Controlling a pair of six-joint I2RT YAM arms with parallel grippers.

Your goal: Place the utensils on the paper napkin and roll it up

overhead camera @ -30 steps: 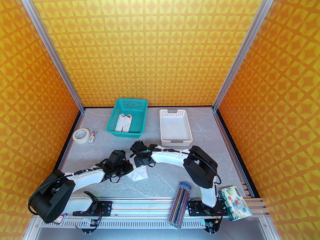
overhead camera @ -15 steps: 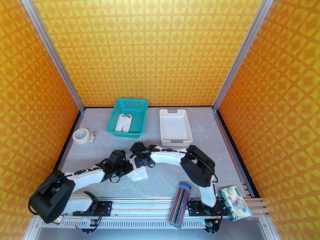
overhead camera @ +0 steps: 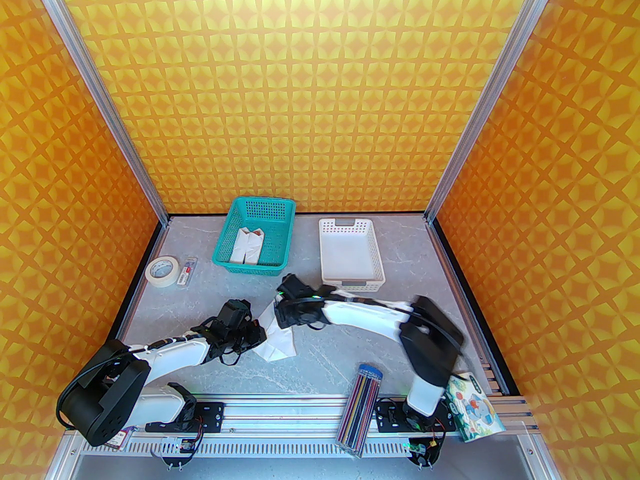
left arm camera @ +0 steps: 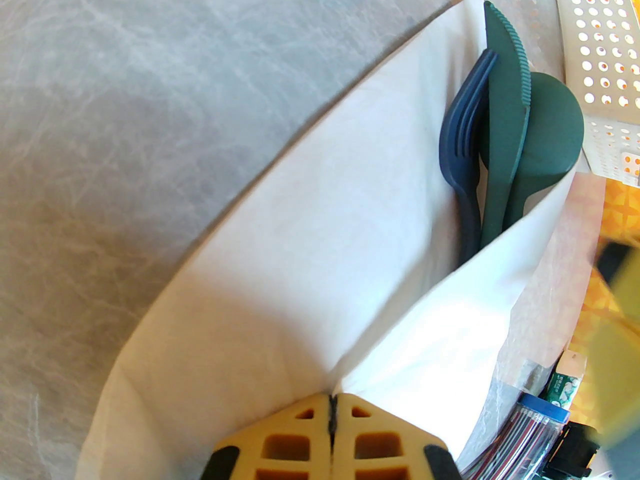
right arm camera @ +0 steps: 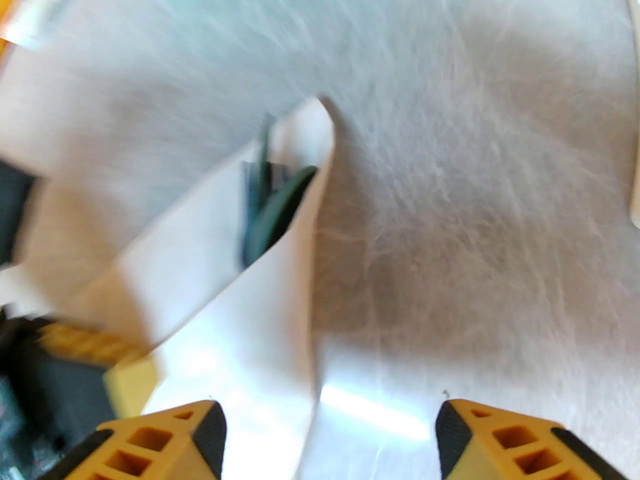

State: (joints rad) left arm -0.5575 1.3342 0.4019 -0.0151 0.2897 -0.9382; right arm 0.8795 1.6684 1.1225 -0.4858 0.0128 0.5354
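orange-and-yellow patterned walls (overhead camera: 320, 93) framed by aluminium posts (overhead camera: 100, 93) enclose a brightly lit grey marbled tabletop (overhead camera: 325, 363).

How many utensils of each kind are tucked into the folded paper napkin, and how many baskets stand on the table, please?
Fork: 1
Knife: 1
Spoon: 1
Baskets: 2 (teal basket, white basket)
Total: 5

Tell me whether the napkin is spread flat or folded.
Folded: the paper napkin wraps over the utensils, their heads poking out, and the shut left claw pinches its near end.
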